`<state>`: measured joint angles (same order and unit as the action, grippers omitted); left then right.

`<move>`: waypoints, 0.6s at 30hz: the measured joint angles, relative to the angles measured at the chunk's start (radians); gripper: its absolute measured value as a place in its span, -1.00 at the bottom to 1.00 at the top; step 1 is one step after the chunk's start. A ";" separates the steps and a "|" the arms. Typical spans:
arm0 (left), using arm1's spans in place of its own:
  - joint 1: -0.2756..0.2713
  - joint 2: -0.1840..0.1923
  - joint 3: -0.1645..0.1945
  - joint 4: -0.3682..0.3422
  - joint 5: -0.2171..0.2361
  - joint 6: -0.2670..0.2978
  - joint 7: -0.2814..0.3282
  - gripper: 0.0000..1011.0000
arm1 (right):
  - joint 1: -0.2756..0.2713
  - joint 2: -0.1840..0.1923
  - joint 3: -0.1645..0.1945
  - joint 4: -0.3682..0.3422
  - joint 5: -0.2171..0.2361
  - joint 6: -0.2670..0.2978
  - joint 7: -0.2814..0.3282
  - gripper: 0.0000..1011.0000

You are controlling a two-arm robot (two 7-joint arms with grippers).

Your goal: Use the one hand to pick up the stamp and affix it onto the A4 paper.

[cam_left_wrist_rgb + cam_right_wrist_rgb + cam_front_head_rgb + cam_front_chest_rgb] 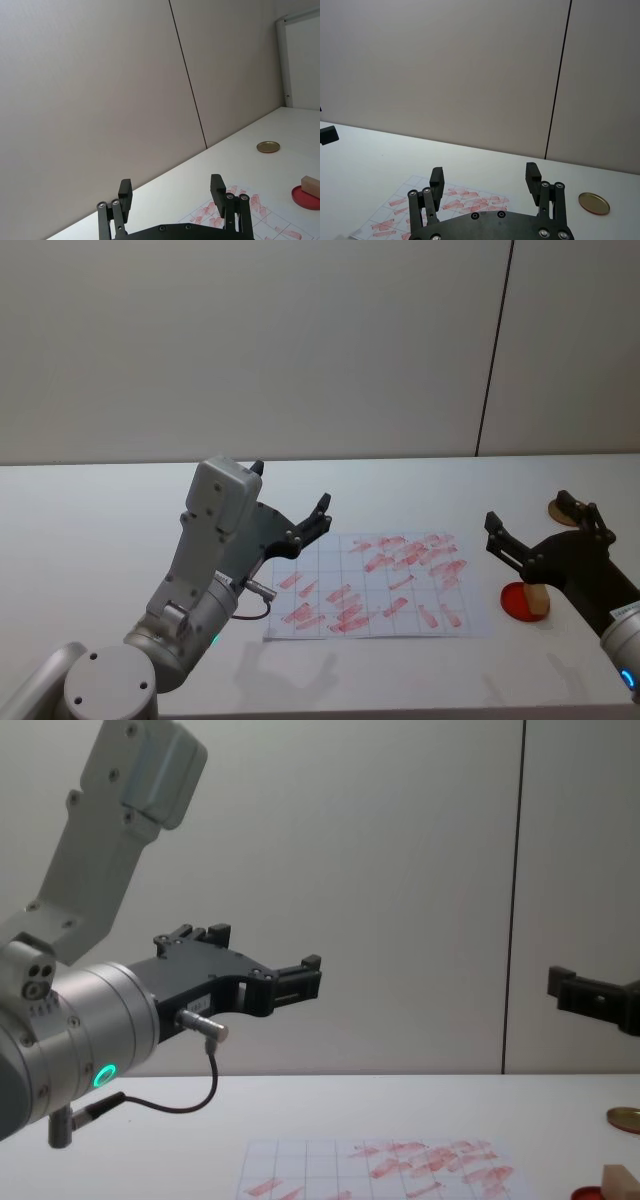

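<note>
From the head view, two grippers hang over one white table point(100, 530). The left gripper point(290, 485) is by the far left corner of the one sheet of paper point(385, 612). The right gripper point(530, 510) is off the sheet's right edge. One wooden stamp point(538, 600) rests on one red disc point(514, 602) just right of the paper. One gold disc point(553, 508) lies farther back.

The left wrist view shows the left gripper's two fingers spread wide and empty, with the stamp on the red disc and the gold disc beyond it.

In the right wrist view, the right gripper's two fingers are likewise spread and empty.

From the chest view, both grippers sit well above the table.
</note>
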<state>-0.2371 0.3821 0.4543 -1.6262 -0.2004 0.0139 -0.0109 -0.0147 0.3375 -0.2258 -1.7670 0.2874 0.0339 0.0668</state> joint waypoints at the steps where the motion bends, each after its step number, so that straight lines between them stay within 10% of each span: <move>1: 0.000 0.000 0.000 0.000 0.000 0.000 0.000 0.96 | 0.000 0.000 0.000 0.000 0.000 0.000 0.000 0.98; 18: 0.000 0.000 0.000 0.000 0.000 0.000 0.000 0.96 | 0.000 0.000 0.000 0.000 0.000 0.000 0.000 0.98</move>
<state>-0.2371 0.3821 0.4542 -1.6262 -0.2004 0.0139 -0.0109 -0.0147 0.3375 -0.2258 -1.7667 0.2874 0.0340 0.0668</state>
